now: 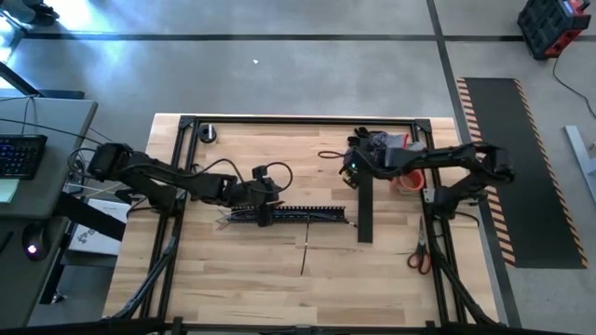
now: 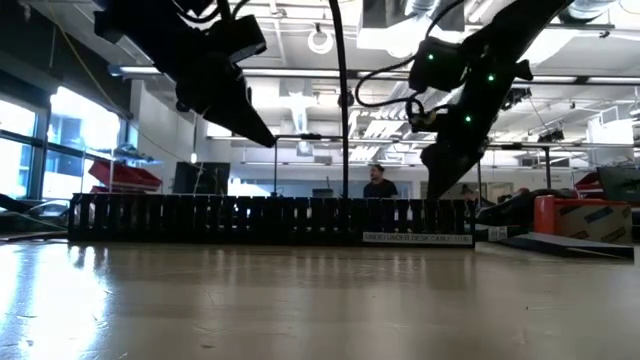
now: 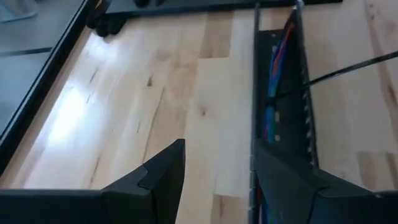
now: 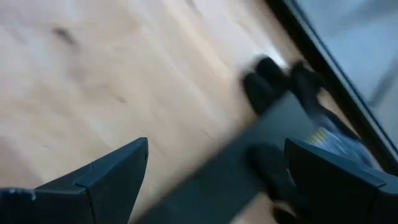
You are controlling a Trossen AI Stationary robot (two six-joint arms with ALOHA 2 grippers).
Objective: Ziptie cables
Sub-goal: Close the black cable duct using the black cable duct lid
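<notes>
The left gripper (image 1: 265, 207) hangs part-open and empty over the slotted duct (image 1: 303, 215), where the cables (image 3: 273, 93) lie. The right gripper (image 1: 349, 167), wide and empty, hovers just right of centre over the cover strip (image 1: 364, 209) (wooden table (image 1: 233, 270); workshop behind).

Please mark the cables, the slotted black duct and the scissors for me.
cables (image 3: 273, 93): left wrist view, coloured strands inside the duct.
slotted black duct (image 1: 307, 215): high view, middle of its length.
scissors (image 1: 418, 251): high view, near the red handles.

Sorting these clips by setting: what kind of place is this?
Probably a robotics lab or workshop: a wooden bench in a black frame, a desk with keyboard beside it, hazard-striped floor matting, and an open hall with exposed ceiling lights.
</notes>
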